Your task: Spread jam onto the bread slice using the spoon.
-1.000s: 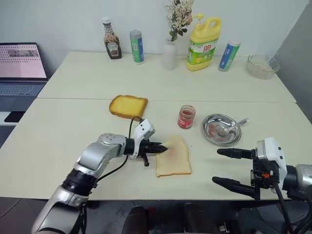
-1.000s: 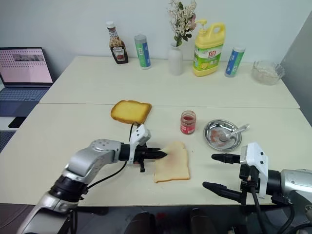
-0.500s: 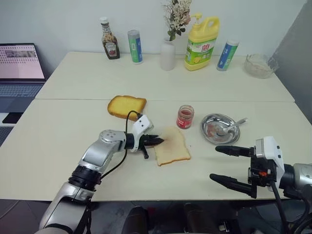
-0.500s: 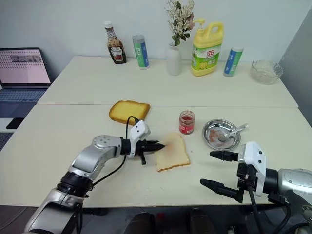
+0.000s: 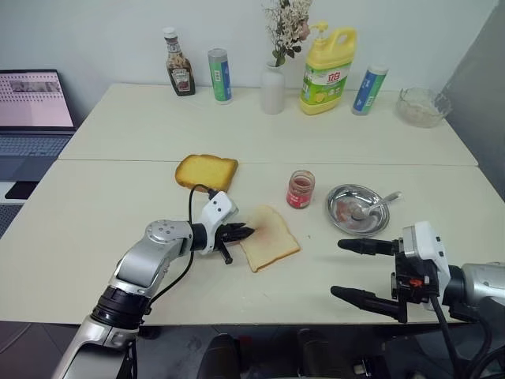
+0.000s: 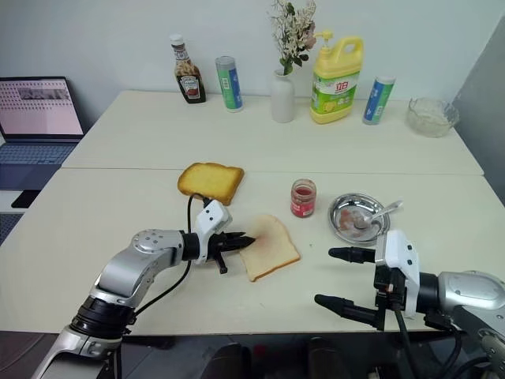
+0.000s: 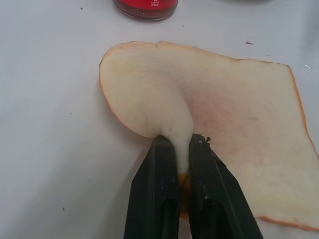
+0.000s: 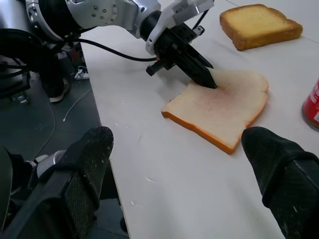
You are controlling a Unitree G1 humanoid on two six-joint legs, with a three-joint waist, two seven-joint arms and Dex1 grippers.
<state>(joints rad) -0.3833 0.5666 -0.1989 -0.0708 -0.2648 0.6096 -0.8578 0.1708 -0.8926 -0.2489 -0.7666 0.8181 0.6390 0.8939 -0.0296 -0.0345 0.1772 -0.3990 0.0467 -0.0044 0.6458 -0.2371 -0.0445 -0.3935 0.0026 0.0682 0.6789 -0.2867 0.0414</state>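
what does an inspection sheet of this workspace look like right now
surface: pale table, two tops butted together, a few crumbs.
job's things: bread slice flat, one edge pinched up; jam jar upright beside it; spoon resting in the steel dish.
clutter: thicker toast slice; ketchup bottle, two tubes, vase, yellow detergent jug, glass bowl along the far edge.
grippers: left claw shut on the bread's edge; right claw open, holding nothing, above the near edge.
cables: black cable looping over the left wrist.
surroundings: open laptop at left, white wall behind.
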